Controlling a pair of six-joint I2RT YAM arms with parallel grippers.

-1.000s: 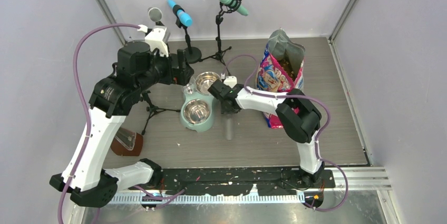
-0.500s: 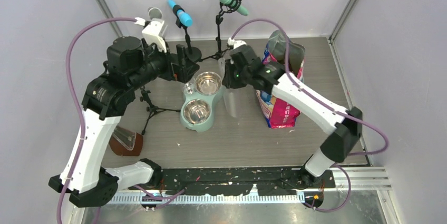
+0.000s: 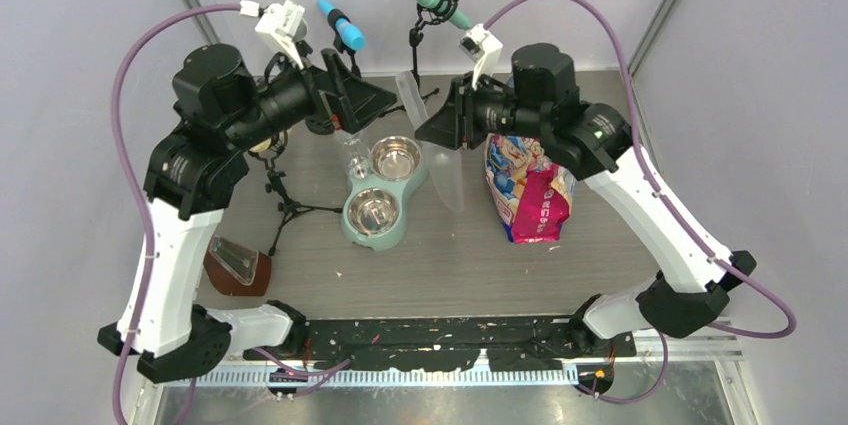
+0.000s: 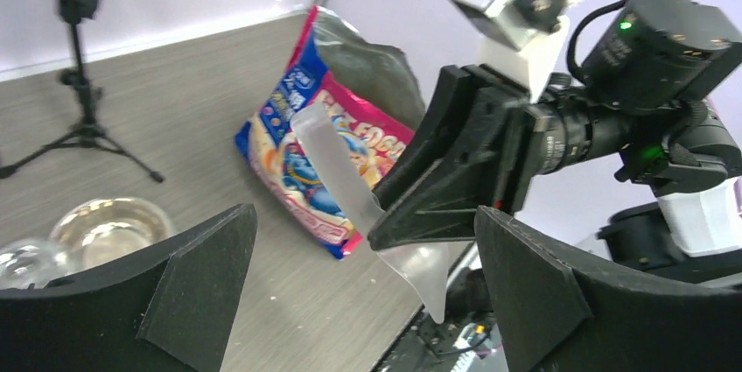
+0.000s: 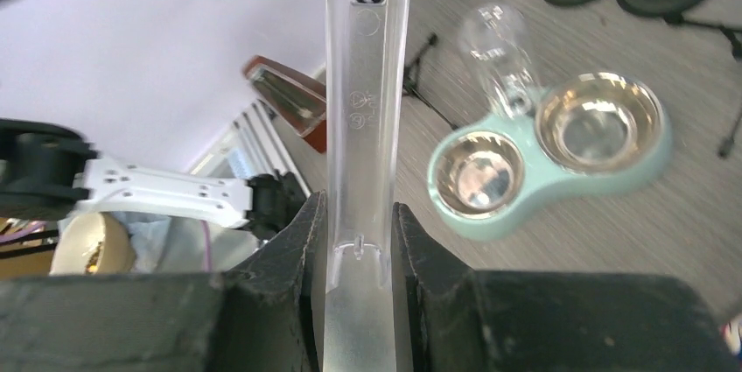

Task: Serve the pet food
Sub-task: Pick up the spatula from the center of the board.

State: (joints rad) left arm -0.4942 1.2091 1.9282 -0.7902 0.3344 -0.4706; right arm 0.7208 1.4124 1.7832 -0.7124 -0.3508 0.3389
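Pale lilac-grey walls point(image 3: 70, 35) close in a grey wood-grain table point(image 3: 460, 270) on three sides, with metal posts in the back corners. Every place here is read from the mint-green double feeder point(image 3: 348, 228), which stands left of the table's middle.

The left arm point(image 3: 175, 235) rises to the feeder's left. Its left gripper point(image 4: 363, 223) hangs in the air over the feeder's far end, the pincer spread wide with nothing between the fingers. The right arm point(image 3: 650, 215) arches in from the feeder's right. Its right gripper point(image 5: 360, 249) is clamped on the handle of a clear plastic scoop point(image 5: 363, 83), held aloft just right of the feeder with the handle's end toward the back wall.

A glossy bag point(image 3: 530, 200), cartoon-printed in pink, white and blue, sits on the table to the feeder's right, near it but apart. The pet food itself cannot be made out. The right arm covers the bag's mouth from above, and the left wrist view shows only silver lining there.

The feeder's two steel bowls point(image 5: 595, 122) show bare shining metal. A clear bottle point(image 5: 503, 57) stands at the feeder's far left corner. Two microphones, blue point(image 3: 342, 27) and green point(image 3: 440, 0), stand behind the feeder.
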